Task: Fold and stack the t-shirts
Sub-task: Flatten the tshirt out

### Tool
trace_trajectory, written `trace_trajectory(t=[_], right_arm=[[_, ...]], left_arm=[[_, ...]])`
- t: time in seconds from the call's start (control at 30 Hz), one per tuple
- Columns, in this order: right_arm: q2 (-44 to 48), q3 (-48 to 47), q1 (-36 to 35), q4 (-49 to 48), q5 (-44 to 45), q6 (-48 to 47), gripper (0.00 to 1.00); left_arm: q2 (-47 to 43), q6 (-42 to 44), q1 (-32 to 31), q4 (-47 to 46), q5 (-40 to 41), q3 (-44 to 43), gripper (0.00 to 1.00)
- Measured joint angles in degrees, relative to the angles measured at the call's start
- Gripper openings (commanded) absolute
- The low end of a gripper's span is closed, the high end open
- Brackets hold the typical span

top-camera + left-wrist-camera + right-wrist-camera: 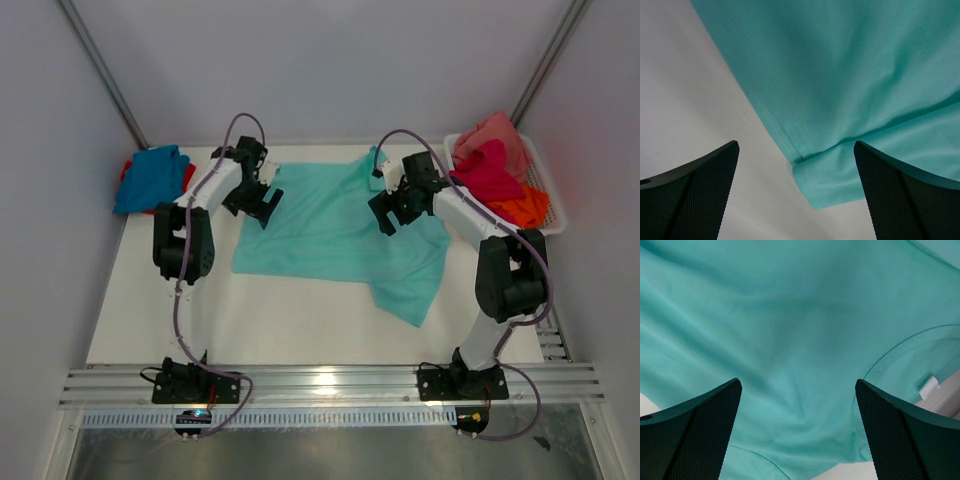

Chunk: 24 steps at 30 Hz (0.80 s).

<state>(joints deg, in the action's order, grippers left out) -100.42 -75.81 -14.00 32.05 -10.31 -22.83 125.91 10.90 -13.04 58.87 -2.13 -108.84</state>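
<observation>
A large mint-teal t-shirt [330,230] lies spread on the white table, one part trailing toward the front right. My left gripper [262,205] hovers open over its left edge; in the left wrist view a corner of the bottom hem lies between the open fingers [705,185]. My right gripper [388,215] stands open over the shirt's right part, near the collar [900,350] and its white label [929,386]. Nothing is held by either gripper. A blue t-shirt [150,178] lies on a red one [188,178] at the far left.
A white mesh basket [545,195] at the far right holds salmon pink [490,135], magenta [488,172] and orange [520,208] t-shirts. White walls close in the table on three sides. An aluminium rail [330,385] runs along the near edge.
</observation>
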Motion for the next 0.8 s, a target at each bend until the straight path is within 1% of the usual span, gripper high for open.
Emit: trace_trajectory(t=[0.27, 0.37, 0.67, 0.8], right_arm=[[-4.37, -1.73, -0.24, 0.55, 0.04, 0.0, 0.99], [-4.57, -1.79, -0.31, 0.74, 0.04, -0.02, 0.99], [-4.57, -2.12, -0.31, 2.75, 0.22, -1.05, 0.99], [-4.5, -1.86, -0.31, 3.45, 0.52, -1.42, 0.99]], left_arm=[[0.81, -0.17, -7.26, -1.51, 5.33, -0.81, 0.99], [0.94, -0.17, -8.63, -2.16, 6.4, -0.81, 0.99], [5.2, -0.17, -8.52, -2.99, 8.28, -0.72, 0.99], [5.6, 0.02, -8.48, -2.97, 8.46, -0.87, 0.99]])
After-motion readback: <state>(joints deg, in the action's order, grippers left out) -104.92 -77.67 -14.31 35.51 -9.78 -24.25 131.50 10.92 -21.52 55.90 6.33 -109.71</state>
